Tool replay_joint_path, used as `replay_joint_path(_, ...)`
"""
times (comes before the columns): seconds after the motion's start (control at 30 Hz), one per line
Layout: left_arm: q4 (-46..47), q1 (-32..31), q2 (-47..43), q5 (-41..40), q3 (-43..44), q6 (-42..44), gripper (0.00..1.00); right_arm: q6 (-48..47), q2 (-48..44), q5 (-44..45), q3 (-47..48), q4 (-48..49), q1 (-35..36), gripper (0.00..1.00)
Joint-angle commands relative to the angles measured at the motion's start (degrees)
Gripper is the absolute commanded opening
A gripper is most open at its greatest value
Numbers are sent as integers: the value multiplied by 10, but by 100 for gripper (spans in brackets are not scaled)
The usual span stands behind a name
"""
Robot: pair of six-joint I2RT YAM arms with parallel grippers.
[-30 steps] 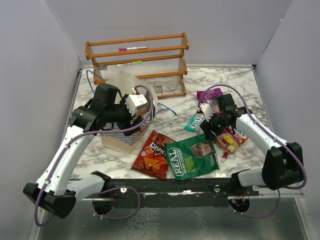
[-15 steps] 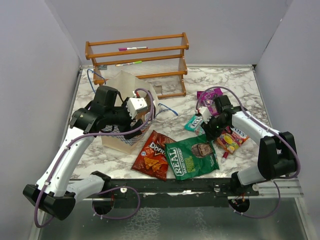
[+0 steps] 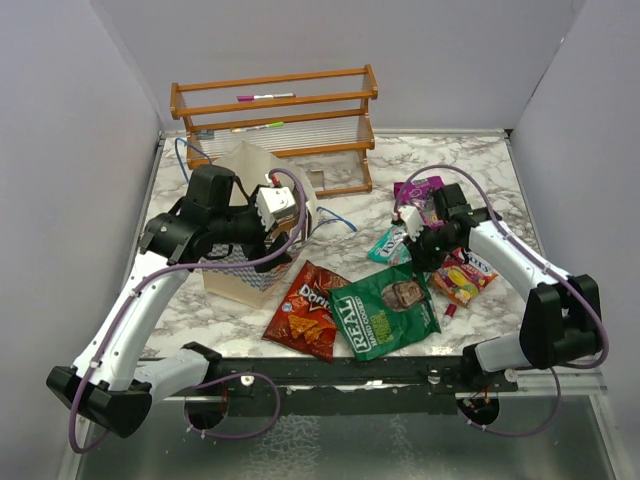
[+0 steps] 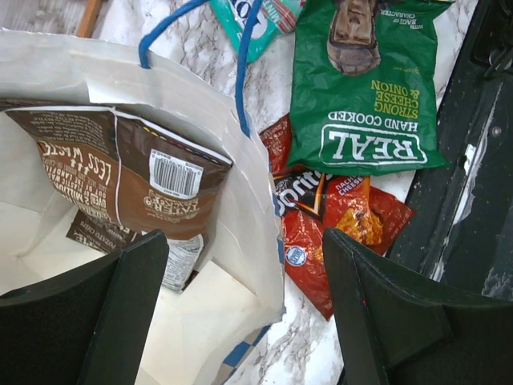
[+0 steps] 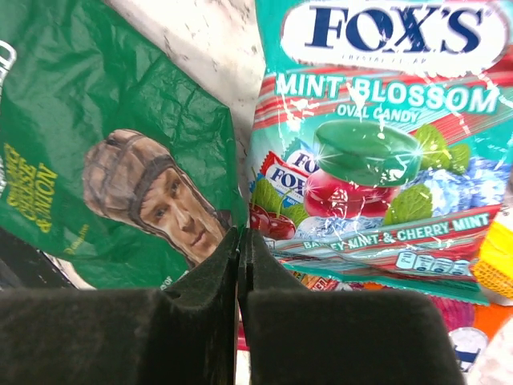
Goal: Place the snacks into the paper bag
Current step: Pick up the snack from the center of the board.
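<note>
Blue-and-white checkered paper bag [image 3: 243, 168] stands at the left of the desk [image 3: 480, 160], mouth up. A wooden rack [image 3: 275, 125] sits behind it at the upper middle of the frame. The left tool [image 3: 278, 208] hangs over the bag's mouth, its fingers [image 4: 96, 321] spread wide with nothing between them. The left wrist view looks down into the bag: 2 glossy brown snack bags lie inside, leaning on the white inner wall. The blue string handles [image 4: 240, 72] droop over the rim.

Just right of the bag's base, at the lower middle of the frame, the red Doritos packet [image 3: 305, 312] lies flat on the desk. The green REAL chips bag [image 3: 392, 315] overlaps its right edge.

Above the chips bag's upper edge lies the teal Fox's mint candy pack [image 3: 386, 243]. The right tool [image 3: 418, 245] is down at that pack. In the right wrist view its fingers [image 5: 160, 337] are pressed tight together at the pack's lower left corner, where it meets the chips bag. Whether any foil is caught between them cannot be told.

Further right, the magenta candy pack [image 3: 420, 190] lies toward the upper right. The red-yellow candy pack [image 3: 465, 278] lies beside the right arm, with a tiny red-pink object [image 3: 450, 311] just below it.
</note>
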Motion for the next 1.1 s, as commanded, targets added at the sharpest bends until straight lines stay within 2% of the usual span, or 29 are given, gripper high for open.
replay_joint_path(0.0,39,3,8,34,23,-22,81,-9,-27,-41,46,-39,0,1)
replay_joint_path(0.27,61,3,21,78,62,-37,81,-17,-48,-81,132,-98,0,1)
replay_joint_path(0.57,128,3,38,111,85,-91,81,7,-75,-69,235,-111,0,1)
replay_joint_path(0.8,187,3,57,123,107,-138,80,14,-61,-52,354,-123,0,1)
replay_joint_path(1.07,240,2,85,138,135,-145,80,-2,-29,-66,475,-115,0,1)
